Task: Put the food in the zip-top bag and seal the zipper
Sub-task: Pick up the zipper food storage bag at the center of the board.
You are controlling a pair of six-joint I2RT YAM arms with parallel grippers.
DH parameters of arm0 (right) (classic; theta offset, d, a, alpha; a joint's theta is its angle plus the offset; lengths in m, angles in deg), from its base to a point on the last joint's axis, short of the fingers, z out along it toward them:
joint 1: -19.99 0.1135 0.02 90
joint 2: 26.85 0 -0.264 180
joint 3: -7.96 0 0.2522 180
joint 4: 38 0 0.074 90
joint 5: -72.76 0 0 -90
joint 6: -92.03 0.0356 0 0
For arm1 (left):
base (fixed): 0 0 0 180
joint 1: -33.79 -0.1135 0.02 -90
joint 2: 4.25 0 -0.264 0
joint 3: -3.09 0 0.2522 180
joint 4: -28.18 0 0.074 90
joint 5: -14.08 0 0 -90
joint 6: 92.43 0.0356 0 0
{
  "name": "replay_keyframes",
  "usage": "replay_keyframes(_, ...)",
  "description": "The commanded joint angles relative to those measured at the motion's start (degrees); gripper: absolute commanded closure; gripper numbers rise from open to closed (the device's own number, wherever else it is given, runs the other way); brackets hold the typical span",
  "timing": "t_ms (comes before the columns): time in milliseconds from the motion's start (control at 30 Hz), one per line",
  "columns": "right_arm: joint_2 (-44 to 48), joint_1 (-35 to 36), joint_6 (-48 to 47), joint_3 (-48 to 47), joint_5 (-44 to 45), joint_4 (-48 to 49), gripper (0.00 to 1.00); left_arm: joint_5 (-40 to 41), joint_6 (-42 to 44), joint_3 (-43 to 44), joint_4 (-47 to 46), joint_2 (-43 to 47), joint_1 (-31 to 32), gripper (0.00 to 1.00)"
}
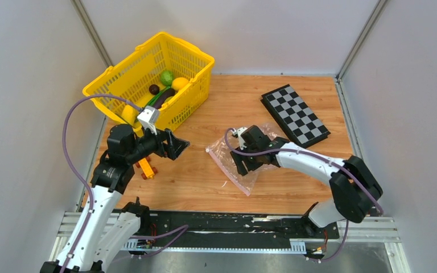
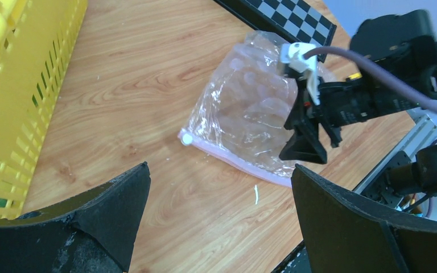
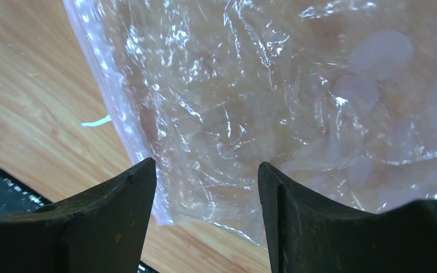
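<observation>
One zip-top bag (image 2: 244, 114); pinkish print (image 3: 381, 54) unreadable

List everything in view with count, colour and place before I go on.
table: one, wooden, under everything
basket: one, yellow, far left of table
food: about six pieces, green, yellow, dark, purple, inside the basket
toy car: one, orange, on table by the basket's near corner
chequerboard: one, black and white, far right
zip-top bag: one, clear, lying mid-table
zipper: one, pale pink, along bag's left edge
left gripper: one, black, open, above table between basket and bag
right gripper: one, black, open, just over the bag
</observation>
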Motion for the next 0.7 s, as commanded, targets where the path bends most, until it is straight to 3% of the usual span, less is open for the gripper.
replay_keyframes(0,6.9,0.0,-0.4,-0.3,-3.3,3.3,0.35,1.3,1.1,0.4,-0.3,0.6,0.4,0.01)
replay_keyframes(167,8.7,1.4,1.0,-1.0,-7.4,11.0,0.37,1.8,0.5,0.1,-0.2,0.4,0.8,0.02)
replay_keyframes(367,5.2,5.9,-2.0,-1.2,-3.5,14.3,0.36,3.3,-0.3,-0.8,1.1,2.9,1.1,0.03)
replay_keyframes(600,6.6,8.1,-7.8,7.2,-2.7,21.2,0.34,3.6,-1.7,-3.6,1.1,5.4,1.2,0.04)
replay_keyframes(667,7.3,10.9,-10.3,9.7,2.2,24.7,0.31,4.1,-2.1,-4.1,1.0,5.7,1.4,0.05)
